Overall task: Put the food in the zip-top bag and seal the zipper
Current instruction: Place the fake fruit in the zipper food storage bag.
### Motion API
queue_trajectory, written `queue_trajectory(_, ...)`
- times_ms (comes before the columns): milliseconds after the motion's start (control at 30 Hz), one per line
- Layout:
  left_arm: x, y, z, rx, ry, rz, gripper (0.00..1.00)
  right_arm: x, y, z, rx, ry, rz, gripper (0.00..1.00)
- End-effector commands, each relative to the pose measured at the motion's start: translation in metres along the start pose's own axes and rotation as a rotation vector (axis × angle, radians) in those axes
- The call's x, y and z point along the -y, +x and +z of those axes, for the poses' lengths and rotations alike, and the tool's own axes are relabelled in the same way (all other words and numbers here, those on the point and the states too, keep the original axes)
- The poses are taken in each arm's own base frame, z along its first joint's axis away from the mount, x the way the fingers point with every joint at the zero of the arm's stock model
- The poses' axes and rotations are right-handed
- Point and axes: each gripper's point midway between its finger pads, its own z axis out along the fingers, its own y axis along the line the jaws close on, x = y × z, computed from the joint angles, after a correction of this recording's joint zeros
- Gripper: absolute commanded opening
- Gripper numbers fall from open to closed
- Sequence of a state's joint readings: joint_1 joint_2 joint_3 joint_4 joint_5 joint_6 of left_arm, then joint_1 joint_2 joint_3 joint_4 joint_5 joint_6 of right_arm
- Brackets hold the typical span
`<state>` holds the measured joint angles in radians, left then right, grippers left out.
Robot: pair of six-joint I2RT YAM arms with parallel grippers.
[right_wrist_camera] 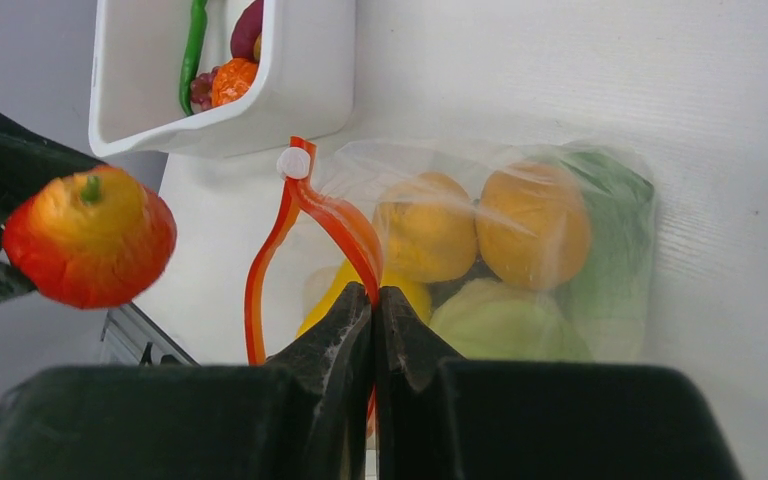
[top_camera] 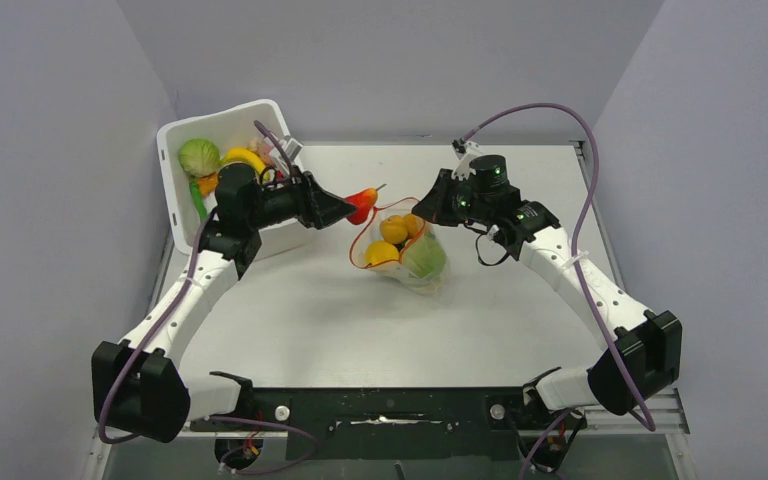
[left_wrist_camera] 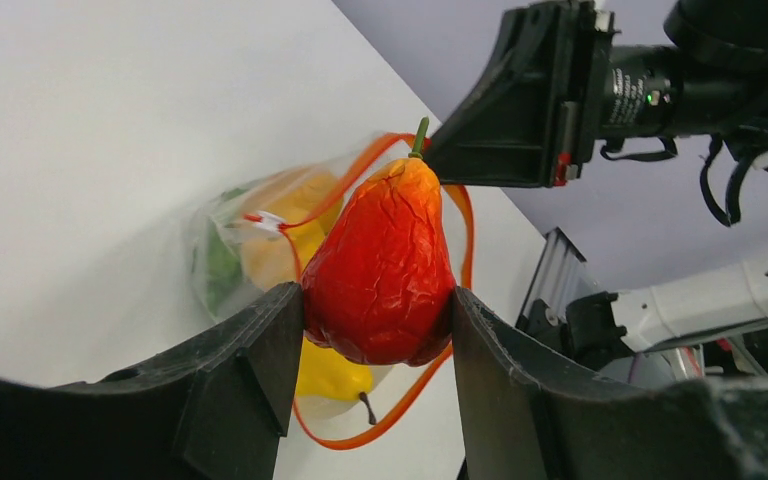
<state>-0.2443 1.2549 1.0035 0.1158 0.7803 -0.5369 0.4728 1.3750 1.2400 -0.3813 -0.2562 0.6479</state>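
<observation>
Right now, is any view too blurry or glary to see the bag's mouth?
Top view: even light, bag small but clear. Left wrist: pear sharp, bag behind it soft. Right wrist: mild sheen on the bag, red strip crisp, pear blurred.

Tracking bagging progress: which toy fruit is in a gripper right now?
The red-orange pear-shaped fruit, pinched by the left gripper near the zip-top bag; the rest lie inside the bag or in the white tub.

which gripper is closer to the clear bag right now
Right. The right gripper is shut on the red strip of the bag, so it touches it. The left gripper holds a red fruit just outside the open mouth, not inside.
</observation>
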Motion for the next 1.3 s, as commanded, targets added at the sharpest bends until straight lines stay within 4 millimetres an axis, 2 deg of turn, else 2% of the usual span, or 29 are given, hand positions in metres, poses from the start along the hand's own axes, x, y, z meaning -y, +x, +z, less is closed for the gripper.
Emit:
queue_trajectory(0,0.042,0.003,0.010,0.005,0.157,0.066,0.25,-0.020,-0.032,-0.011,0.112,-0.037,-0.022,0.01)
queue_trajectory(167,0.041,0.029,0.021,-0.059,0.169,0.030,0.25,-0.019,-0.032,-0.012,0.113,-0.031,-0.022,0.01)
queue_trajectory(267,0.039,0.035,0.026,-0.068,0.154,0.027,0.25,-0.020,-0.034,-0.013,0.119,-0.033,-0.024,0.01)
queue_trajectory(433,0.021,0.050,0.035,-0.110,0.107,0.014,0.25,-0.022,-0.034,-0.012,0.118,-0.042,-0.026,0.01)
queue_trajectory(600,0.014,0.056,0.039,-0.117,0.088,0.001,0.25,-0.020,-0.033,-0.012,0.117,-0.035,-0.027,0.01)
queue_trajectory(733,0.009,0.061,0.043,-0.133,0.079,-0.016,0.33,-0.020,-0.033,-0.012,0.118,-0.035,-0.033,0.01)
queue_trajectory(900,0.019,0.061,0.044,-0.134,0.134,0.012,0.47,-0.020,-0.031,-0.010,0.114,-0.041,-0.049,0.01)
queue_trajectory(1167,0.032,0.060,0.040,-0.098,0.170,0.239,0.68,-0.015,-0.030,-0.012,0.101,-0.019,-0.104,0.01)
queue_trajectory(1267,0.031,0.059,0.039,-0.096,0.153,0.277,0.71,-0.014,-0.028,-0.012,0.092,-0.019,-0.108,0.01)
